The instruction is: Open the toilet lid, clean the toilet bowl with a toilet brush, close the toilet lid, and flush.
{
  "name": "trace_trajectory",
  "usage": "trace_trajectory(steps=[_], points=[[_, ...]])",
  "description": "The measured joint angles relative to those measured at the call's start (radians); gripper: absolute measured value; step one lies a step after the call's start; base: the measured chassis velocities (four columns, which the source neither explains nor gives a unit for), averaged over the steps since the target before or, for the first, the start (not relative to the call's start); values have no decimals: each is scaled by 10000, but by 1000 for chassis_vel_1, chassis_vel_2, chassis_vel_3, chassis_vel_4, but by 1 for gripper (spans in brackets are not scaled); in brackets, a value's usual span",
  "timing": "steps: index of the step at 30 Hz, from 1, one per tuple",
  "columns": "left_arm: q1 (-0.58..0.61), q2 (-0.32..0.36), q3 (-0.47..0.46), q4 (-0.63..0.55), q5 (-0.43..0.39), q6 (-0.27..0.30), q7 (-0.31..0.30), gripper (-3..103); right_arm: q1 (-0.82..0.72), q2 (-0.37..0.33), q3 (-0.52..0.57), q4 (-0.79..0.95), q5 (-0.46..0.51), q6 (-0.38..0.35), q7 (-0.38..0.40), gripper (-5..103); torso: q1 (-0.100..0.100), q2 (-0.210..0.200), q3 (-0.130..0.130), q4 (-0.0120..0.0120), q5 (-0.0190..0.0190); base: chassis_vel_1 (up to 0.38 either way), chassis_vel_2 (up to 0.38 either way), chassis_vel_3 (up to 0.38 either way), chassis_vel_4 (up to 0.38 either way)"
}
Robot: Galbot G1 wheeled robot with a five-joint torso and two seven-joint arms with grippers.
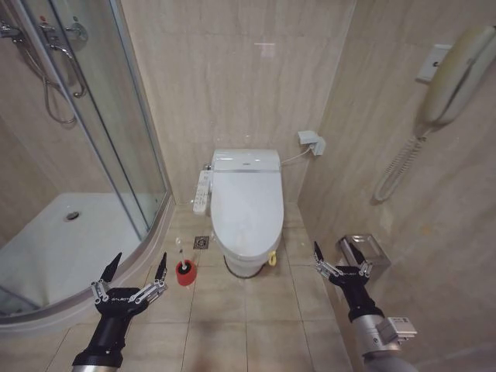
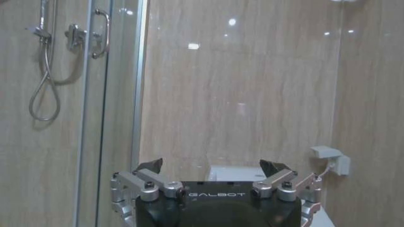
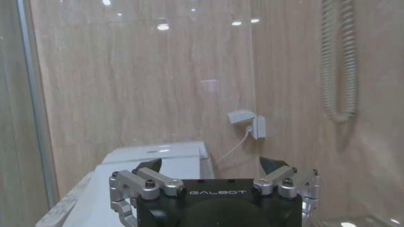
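Observation:
The white toilet stands against the back wall with its toilet lid (image 1: 246,209) down, a yellow cord (image 1: 272,258) at its front edge. The toilet bowl is hidden under the lid. A small red cup holder (image 1: 184,273) sits on the floor left of the toilet, and the thin handle of the toilet brush (image 1: 180,251) rises from it. My left gripper (image 1: 140,260) hangs open just left of the holder, holding nothing. My right gripper (image 1: 341,260) is open to the right of the toilet. Each wrist view shows its own open gripper (image 2: 211,165) (image 3: 211,163) facing the toilet's back end (image 3: 158,153).
A glass shower cabin (image 1: 101,116) with a white shower tray (image 1: 62,248) fills the left side. A wall phone (image 1: 457,70) and a metal paper holder (image 1: 363,249) are on the right wall. A floor drain (image 1: 201,242) lies beside the toilet, whose side carries a control panel (image 1: 201,192).

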Motion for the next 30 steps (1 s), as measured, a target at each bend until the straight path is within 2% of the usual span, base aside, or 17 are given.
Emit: trace_trajectory(steps=[8, 16, 23, 30], points=[[0, 0, 0, 0, 0, 0, 0, 100, 7, -6, 26, -33, 50, 89, 27, 100, 1, 0, 0, 1, 2, -164, 165, 167, -154], [0, 0, 0, 0, 0, 0, 0, 100, 3, 2, -5, -442, 44, 679, -77, 100, 1, -1, 0, 2, 1, -99, 116, 114, -137], [0, 0, 0, 0, 0, 0, 0, 100, 143, -49, -42, -520, 106, 617, -57, 100, -4, 0, -2, 1, 1, -18, 24, 14, -19], [0, 0, 0, 0, 0, 0, 0, 100, -606, -30, -214, -1394, -181, 1157, -667, 100, -7, 3, -3, -2, 0, 0, 0, 0, 0]])
